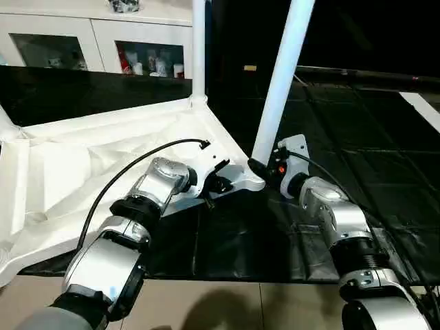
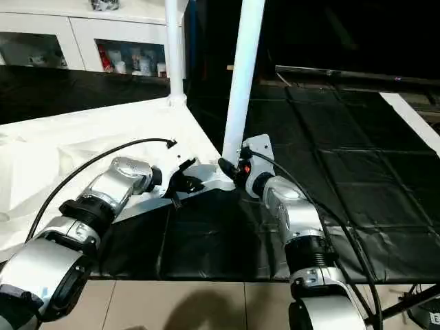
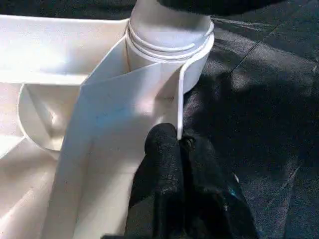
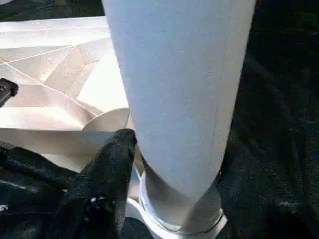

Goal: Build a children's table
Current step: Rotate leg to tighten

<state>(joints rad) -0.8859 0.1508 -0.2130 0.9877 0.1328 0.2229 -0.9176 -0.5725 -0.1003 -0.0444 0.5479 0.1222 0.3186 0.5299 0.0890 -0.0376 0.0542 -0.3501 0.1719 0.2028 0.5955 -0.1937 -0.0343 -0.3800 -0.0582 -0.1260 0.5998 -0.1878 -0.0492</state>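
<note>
The white table top [image 1: 82, 165] lies upside down on a black mat, ribbed underside up. One white leg [image 1: 198, 48] stands in the far corner socket. A second leg [image 1: 282, 75] rises, leaning slightly, from the near corner socket [image 1: 251, 183]. My right gripper [image 1: 263, 168] is shut on the base of this leg; one black finger [image 4: 109, 174] presses against its side, the other is hidden behind it. My left gripper [image 3: 177, 142] is shut on the thin rim wall of the top, just beside that socket, where the leg's ringed base [image 3: 169, 30] sits.
A white cabinet with glass doors [image 1: 96, 41] stands behind the top. The black mat [image 1: 357, 137] stretches to the right, with a white strip [image 1: 426, 110] at its far right edge. Tiled floor [image 1: 206, 306] lies in front. A black cable [image 1: 137, 161] loops over my left forearm.
</note>
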